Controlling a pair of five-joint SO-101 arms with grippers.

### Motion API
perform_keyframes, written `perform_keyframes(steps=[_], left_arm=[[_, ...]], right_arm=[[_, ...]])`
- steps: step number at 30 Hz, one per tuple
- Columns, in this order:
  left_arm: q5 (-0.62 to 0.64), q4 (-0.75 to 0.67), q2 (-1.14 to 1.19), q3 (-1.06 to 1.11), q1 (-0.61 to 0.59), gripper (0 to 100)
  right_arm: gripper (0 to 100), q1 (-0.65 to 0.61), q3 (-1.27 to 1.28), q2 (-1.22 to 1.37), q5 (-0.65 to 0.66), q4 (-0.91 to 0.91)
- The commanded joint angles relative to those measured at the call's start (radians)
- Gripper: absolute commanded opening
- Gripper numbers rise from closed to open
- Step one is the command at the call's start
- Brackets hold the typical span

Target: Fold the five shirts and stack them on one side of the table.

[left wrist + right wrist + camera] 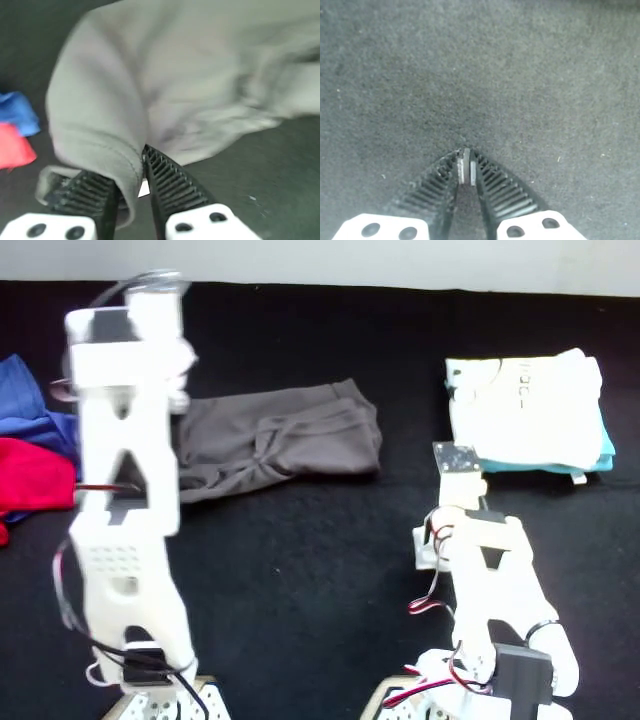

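The left gripper (131, 172) pinches just 1 hem fold of the crumpled grey fabric shirt (280, 435), which lies toward the far edge of the black table (300, 570); that thin bite could slip. The right gripper (465, 167) sits closed and empty, so pulling may bunch the shirt.

My left arm (125, 490) stands tall at 8 o'clock and crosses the 9 o'clock end of the grey shirt (290, 435), which lies crumpled mid-surface (300, 570); a blue shirt (25, 405) and a red shirt (35, 475) are bunched at the 9 o'clock edge; at 2 o'clock a folded white shirt (525, 405) lies on a folded teal shirt (520, 464); my right arm (490, 570) sits low at 5 o'clock, its tip near that stack.
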Motion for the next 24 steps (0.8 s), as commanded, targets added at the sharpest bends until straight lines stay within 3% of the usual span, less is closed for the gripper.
perform_keyframes(steps=[1,10,16,24], left_arm=[[-0.008,-0.028,-0.065,0.007,0.185,1],[-0.009,-0.327,0.068,0.005,0.384,1],[-0.011,-0.522,0.229,0.001,0.433,1],[-0.009,-0.692,0.243,0.001,0.493,1]], right_arm=[[0.6,0.012,0.010,0.007,-0.023,-0.028],[0.6,0.012,0.010,0.007,-0.025,-0.028],[0.6,0.012,0.010,0.008,-0.025,-0.030],[0.6,0.012,0.012,0.008,-0.025,-0.039]])
